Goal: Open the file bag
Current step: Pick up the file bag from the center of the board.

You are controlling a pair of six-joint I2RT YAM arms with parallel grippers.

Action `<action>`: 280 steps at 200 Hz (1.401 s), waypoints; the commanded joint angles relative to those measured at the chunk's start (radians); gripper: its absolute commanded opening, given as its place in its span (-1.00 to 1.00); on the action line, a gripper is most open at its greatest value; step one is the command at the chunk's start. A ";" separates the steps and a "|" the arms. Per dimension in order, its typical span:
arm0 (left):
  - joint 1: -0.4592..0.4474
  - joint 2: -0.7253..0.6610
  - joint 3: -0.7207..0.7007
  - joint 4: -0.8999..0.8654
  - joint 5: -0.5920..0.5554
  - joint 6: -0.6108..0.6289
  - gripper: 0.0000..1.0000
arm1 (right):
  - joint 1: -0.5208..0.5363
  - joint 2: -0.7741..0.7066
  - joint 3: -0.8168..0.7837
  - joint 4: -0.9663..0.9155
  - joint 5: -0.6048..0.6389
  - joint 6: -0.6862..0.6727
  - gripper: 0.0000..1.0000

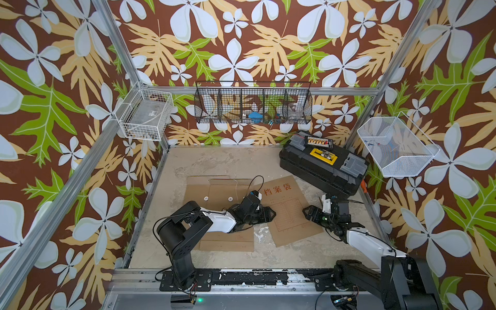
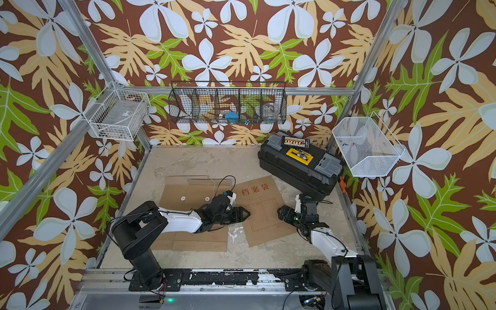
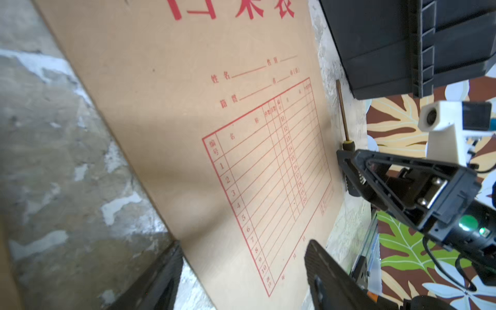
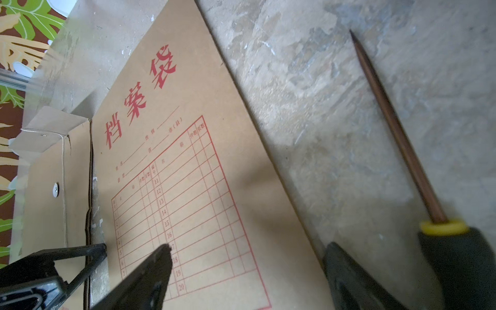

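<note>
Printed bag (image 1: 290,214) lies front-to-back on bench (image 1: 214,166) — left gripper (image 1: 271,213) straddles its left edge, right gripper (image 1: 307,214) its right, fingers apart, empty.

Brown file bag (image 4: 188,188) w/ red print lies flat at frame ctr on mottled tabletop (image 4: 308,94). R gripper (image 4: 248,247), jaws wide apart, hangs over it at frame bottom. Screwdriver (image 4: 397,134), black handle, at right. Second bag (image 4: 53,174), flap open, string showing, at left.

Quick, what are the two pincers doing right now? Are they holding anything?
Left pincer: open, holding nothing.
Right pincer: open, holding nothing.
</note>
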 commanded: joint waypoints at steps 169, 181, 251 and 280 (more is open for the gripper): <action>0.055 -0.007 0.023 -0.073 -0.002 -0.196 0.49 | 0.025 -0.146 -0.092 -0.187 -0.131 0.119 0.82; 0.054 -0.001 0.027 -0.089 -0.006 -0.195 0.49 | 0.028 -0.149 -0.095 -0.181 -0.127 0.122 0.82; 0.054 -0.031 0.012 0.115 0.105 -0.201 0.23 | 0.035 -0.142 -0.099 -0.171 -0.129 0.116 0.82; 0.056 -0.062 0.001 0.204 0.142 -0.193 0.16 | 0.036 -0.144 -0.103 -0.169 -0.128 0.116 0.82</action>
